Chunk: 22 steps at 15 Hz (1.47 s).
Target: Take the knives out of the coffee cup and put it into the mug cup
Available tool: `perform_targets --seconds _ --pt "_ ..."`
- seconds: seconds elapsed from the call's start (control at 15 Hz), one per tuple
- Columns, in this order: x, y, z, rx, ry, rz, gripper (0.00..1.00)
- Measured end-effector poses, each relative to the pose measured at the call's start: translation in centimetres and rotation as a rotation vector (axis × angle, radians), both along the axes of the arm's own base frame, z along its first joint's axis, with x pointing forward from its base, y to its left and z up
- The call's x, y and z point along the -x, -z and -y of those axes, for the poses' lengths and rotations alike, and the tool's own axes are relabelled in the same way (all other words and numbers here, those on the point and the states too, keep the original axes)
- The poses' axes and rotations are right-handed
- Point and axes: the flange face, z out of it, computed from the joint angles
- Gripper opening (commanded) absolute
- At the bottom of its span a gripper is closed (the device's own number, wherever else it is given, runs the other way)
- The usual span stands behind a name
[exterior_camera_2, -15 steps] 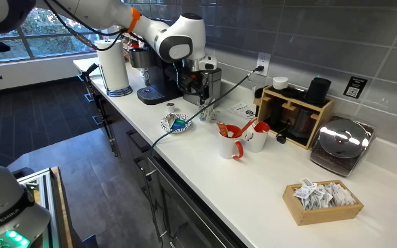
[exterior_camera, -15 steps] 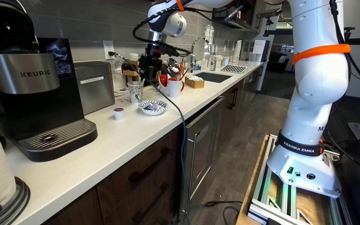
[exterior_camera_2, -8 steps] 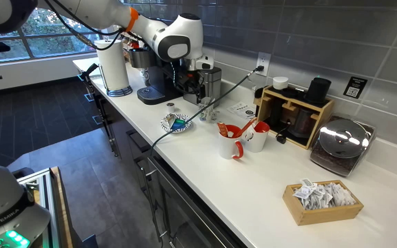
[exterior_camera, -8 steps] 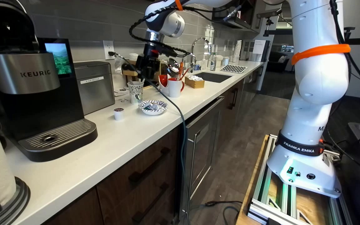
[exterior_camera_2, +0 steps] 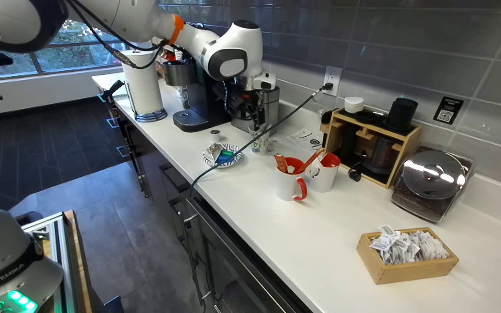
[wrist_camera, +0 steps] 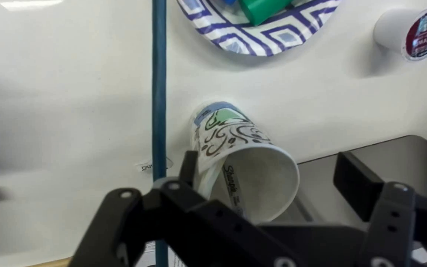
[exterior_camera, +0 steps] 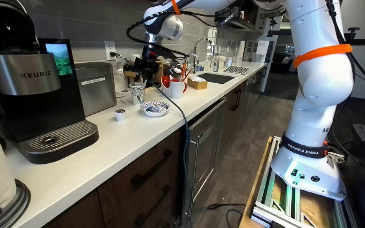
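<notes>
The black gripper is held over a patterned cup, with its fingers spread wide apart. One finger is seen right by the cup's rim; whether the rim is touched cannot be told. A flat white stick and a pen marked Sharpie are seen inside the cup; whether the stick is a knife cannot be told. A blue-green cord is stretched from a wall plug, close past the cup and over the edge of the white counter, and part of it is covered by the gripper in the wrist view. Near the cup, a zigzag plate with bright bits on it and a small coffee pod are set. A white mug with red sticks poking out is placed farther along, with a second mug just beside it. Little packets are kept in a wooden box, well apart. On the cup's other side, a metal box and a coffee machine are found. Grey wall tiles are seen behind, with a sink farther down and a dark floor below.
</notes>
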Motion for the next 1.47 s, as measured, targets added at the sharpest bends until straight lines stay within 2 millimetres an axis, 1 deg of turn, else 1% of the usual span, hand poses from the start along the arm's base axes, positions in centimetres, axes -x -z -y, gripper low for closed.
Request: perform_targets --seconds 0.13,0.27,0.4,0.47,0.6,0.67,0.73,0.8,0.87,1.0,1.07,1.2,1.27,1.33,1.47 --pt "-0.5 0.5 0.2 -0.003 0.015 -0.004 0.76" --pt "-0.9 0.8 0.2 -0.006 0.028 -0.006 0.49" --pt "-1.3 1.0 0.4 -0.009 0.043 -0.006 0.35" --pt "-1.5 1.0 0.4 -0.01 0.049 -0.005 0.26" --pt "-1.7 0.9 0.6 -0.011 0.058 -0.001 0.12" --pt "-1.9 0.8 0.7 -0.011 0.063 0.001 0.04" --pt "-2.0 0.7 0.7 -0.011 0.069 0.003 0.0" --pt "-2.0 0.6 0.9 -0.012 0.074 0.005 0.06" --pt "-2.1 0.5 1.0 -0.011 0.08 0.004 0.19" --pt "-2.1 0.4 1.3 -0.009 0.095 0.003 0.26" --pt "-2.1 0.4 1.5 -0.008 0.101 0.001 0.38" --pt "-2.1 0.4 1.9 -0.004 0.112 -0.002 0.51" --pt "-2.1 0.4 2.0 -0.004 0.119 -0.003 0.6" --pt "-2.1 0.4 2.2 -0.004 0.125 -0.003 0.67" --pt "-2.1 0.4 2.4 -0.005 0.14 -0.004 0.66"
